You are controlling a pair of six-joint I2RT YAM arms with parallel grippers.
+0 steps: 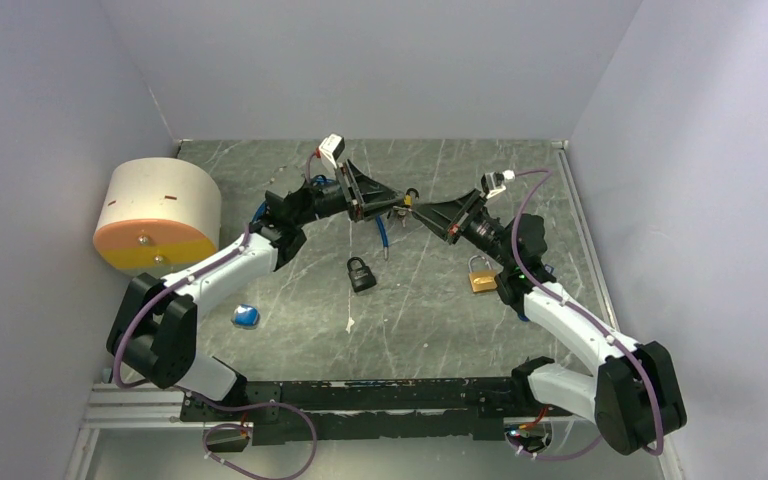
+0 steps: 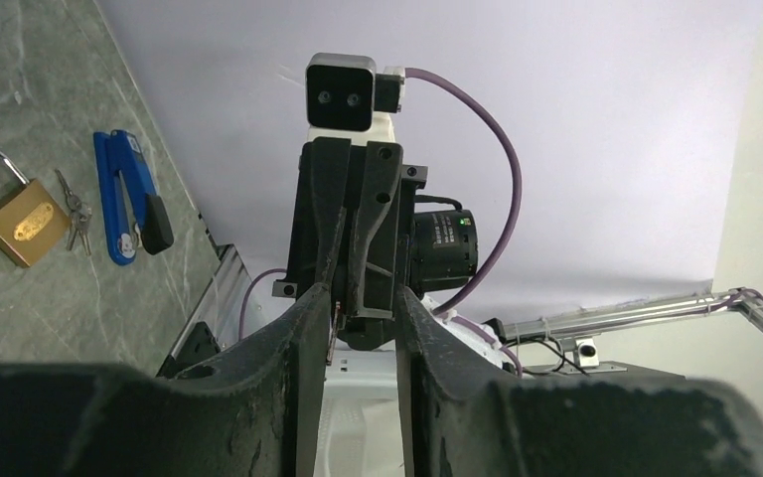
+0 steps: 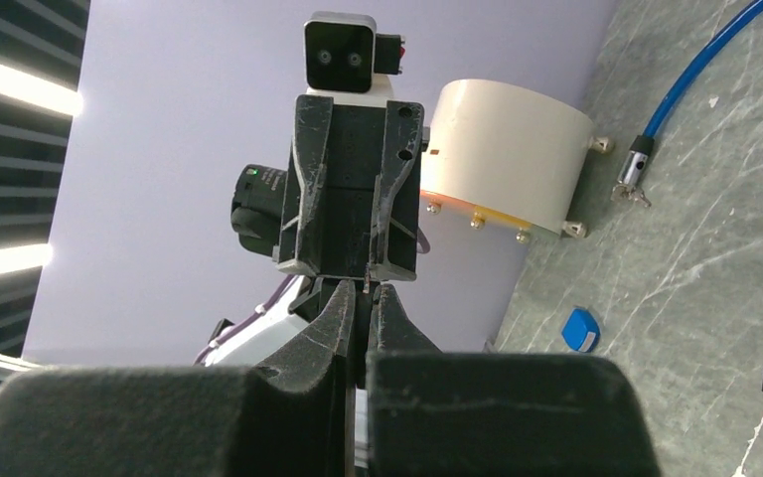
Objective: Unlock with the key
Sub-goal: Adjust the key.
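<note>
The right fingers [image 3: 333,333] pinch almost closed on a thin key [image 2: 336,316]. Its long axis runs straight out from their tips, pointing into the narrow gap between the left fingers [image 2: 303,343]. A black padlock [image 1: 361,273] lies on the surface [image 1: 430,320] below them.

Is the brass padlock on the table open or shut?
Shut: both shackle ends sit in the brass padlock body, as the left wrist view shows.
</note>
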